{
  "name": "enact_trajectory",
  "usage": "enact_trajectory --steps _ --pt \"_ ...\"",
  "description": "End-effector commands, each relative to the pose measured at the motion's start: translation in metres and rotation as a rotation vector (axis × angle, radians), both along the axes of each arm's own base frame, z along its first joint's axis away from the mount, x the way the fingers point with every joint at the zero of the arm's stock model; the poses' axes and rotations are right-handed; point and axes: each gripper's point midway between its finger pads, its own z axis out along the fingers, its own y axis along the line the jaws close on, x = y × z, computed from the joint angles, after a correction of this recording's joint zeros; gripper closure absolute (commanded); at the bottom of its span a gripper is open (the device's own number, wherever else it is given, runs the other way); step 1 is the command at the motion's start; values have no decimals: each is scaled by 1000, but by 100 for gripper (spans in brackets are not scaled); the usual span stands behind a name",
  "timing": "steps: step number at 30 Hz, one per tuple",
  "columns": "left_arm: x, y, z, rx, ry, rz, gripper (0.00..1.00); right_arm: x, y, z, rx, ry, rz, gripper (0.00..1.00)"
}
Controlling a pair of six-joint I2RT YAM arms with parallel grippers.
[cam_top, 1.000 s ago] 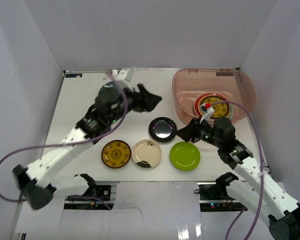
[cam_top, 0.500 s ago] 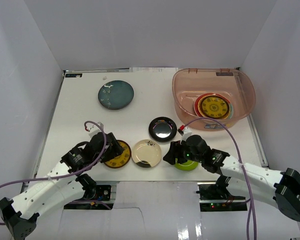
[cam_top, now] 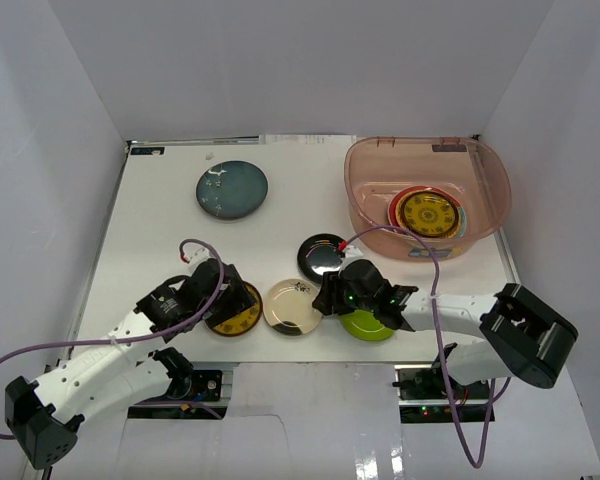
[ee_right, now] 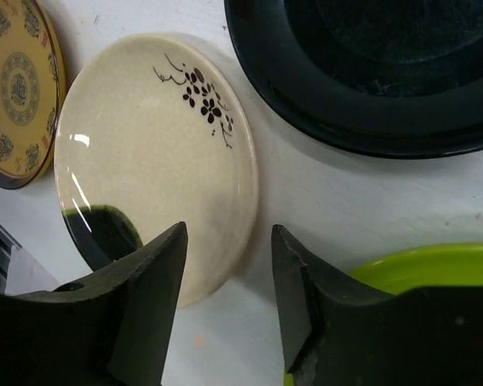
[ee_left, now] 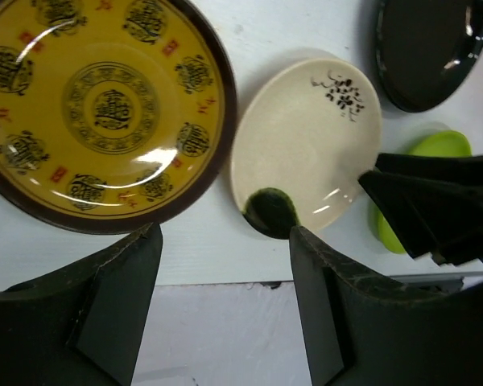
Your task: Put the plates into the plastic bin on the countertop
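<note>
On the white countertop [cam_top: 150, 240] lie a teal plate [cam_top: 232, 189], a glossy black plate [cam_top: 320, 256], a yellow-brown patterned plate [cam_top: 232, 310], a cream plate [cam_top: 292, 307] and a lime green plate [cam_top: 372, 324]. The pinkish plastic bin [cam_top: 492, 165] at the back right holds a stack of plates [cam_top: 427, 214]. My left gripper [cam_top: 242, 299] is open and empty, over the yellow-brown plate [ee_left: 105, 112]. My right gripper [cam_top: 326, 296] is open, its jaws astride the cream plate's right rim [ee_right: 229, 241].
The table's near edge [ee_left: 225, 283] runs close to the yellow-brown plate. The black plate [ee_right: 370, 72] and the green plate [ee_right: 423, 269] lie close on either side of my right gripper. White walls enclose the table on three sides.
My left arm has swung back from the teal plate to the front, by the yellow-brown plate. My right gripper has come from the bin, over the green plate, to the cream plate's rim.
</note>
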Motion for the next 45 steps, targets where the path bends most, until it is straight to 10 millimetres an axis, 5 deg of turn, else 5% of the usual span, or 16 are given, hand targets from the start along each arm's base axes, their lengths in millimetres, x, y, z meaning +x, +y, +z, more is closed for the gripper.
enact_trajectory --steps 1,4,5,6,10,11,14,16,18,20,27,30,31,33,38,45 --pt "7 -23 27 -92 -82 -105 25 16 23 18 73 -48 -8 49" --pt "11 -26 24 -77 -94 -128 26 18 25 11 71 -38 -15 69" --pt "12 -30 24 -80 -97 -144 26 18 25 10 70 -34 -19 89" --pt "15 -33 25 -77 -106 -156 26 18 24 13 77 -40 -24 92" --pt "52 -54 29 8 -161 -213 24 16 12 35 98 -84 -41 92" --pt "65 -62 43 8 -198 -215 23 17 6 41 89 -114 -47 92" --pt "98 -77 45 50 -213 -237 22 19 -11 81 100 -224 -57 92" --pt "128 -86 66 1 -269 -224 23 29 -32 114 84 -307 -126 92" --pt "153 -90 67 -78 -270 -224 24 45 -53 149 64 -393 -190 92" --pt "173 -86 58 -111 -255 -204 24 57 -84 163 -5 -432 -255 92" --pt "185 -114 15 -255 -145 -294 25 108 -167 274 1 -633 -539 92" --pt "184 -129 1 -300 -106 -352 25 144 -193 289 -11 -628 -619 92" --pt "185 -131 -1 -305 -106 -363 25 165 -216 295 -40 -640 -709 92" --pt "186 -134 -11 -295 -90 -377 26 186 -262 292 -93 -620 -845 92" --pt "185 -138 -37 -200 -74 -367 31 221 -337 237 -111 -477 -1027 92" --pt "181 -148 -64 -149 -29 -392 31 239 -349 163 -122 -304 -1044 92"
